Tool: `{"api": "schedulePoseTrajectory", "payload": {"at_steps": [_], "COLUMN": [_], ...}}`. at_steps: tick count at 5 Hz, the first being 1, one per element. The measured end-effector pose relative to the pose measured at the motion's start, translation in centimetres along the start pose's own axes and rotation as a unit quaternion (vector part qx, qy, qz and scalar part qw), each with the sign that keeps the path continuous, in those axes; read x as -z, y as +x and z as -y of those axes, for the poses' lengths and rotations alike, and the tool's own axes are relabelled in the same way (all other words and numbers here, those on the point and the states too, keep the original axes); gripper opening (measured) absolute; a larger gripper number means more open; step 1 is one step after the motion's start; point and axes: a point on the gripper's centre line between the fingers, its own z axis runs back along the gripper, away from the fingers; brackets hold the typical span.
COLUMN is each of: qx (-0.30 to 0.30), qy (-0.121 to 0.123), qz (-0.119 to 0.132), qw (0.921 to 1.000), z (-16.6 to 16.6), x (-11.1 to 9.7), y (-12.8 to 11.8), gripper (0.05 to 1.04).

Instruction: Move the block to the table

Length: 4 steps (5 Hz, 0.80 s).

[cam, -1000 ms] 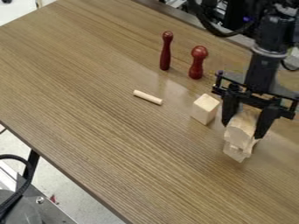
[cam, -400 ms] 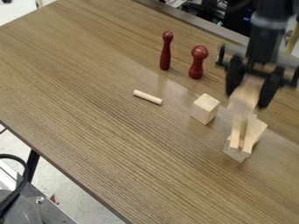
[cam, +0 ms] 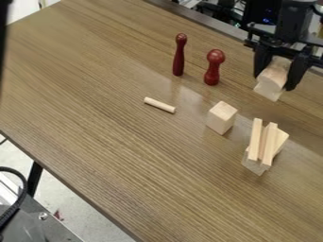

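Observation:
My gripper (cam: 276, 85) hangs over the upper right of the table (cam: 114, 142), shut on a pale wooden block (cam: 273, 79) with a rounded side. The held block is up and to the right of a small stack, apart from it. That stack has two narrow wooden sticks (cam: 254, 140) lying side by side on top of wooden pieces (cam: 253, 165).
A wooden cube (cam: 221, 117) stands left of the stack. Farther left lies a short dowel (cam: 159, 105). Two dark red pins, one slim (cam: 179, 56) and one with a round head (cam: 214, 67), stand upright toward the back.
The gripper has lifted away from the stack toward the top of the view, carrying the block. The two sticks on the stack have come into sight. A dark shape now shows at the upper left edge.

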Motion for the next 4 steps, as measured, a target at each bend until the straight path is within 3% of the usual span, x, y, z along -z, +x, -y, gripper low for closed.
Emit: {"api": "schedulePoseTrajectory", "payload": {"at_steps": [2, 3, 4], "qx": [0.029, 0.027, 0.010], "qy": [0.027, 0.026, 0.006], "qz": [-0.035, -0.043, -0.043], "qw": [0.9986, 0.9984, 0.9990], "z": [-2.9, -3.8, -5.0], "x": [4.3, 5.1, 5.1], "y": [2.5, 2.9, 2.7], "gripper": [0.616, 0.686, 0.959]}}
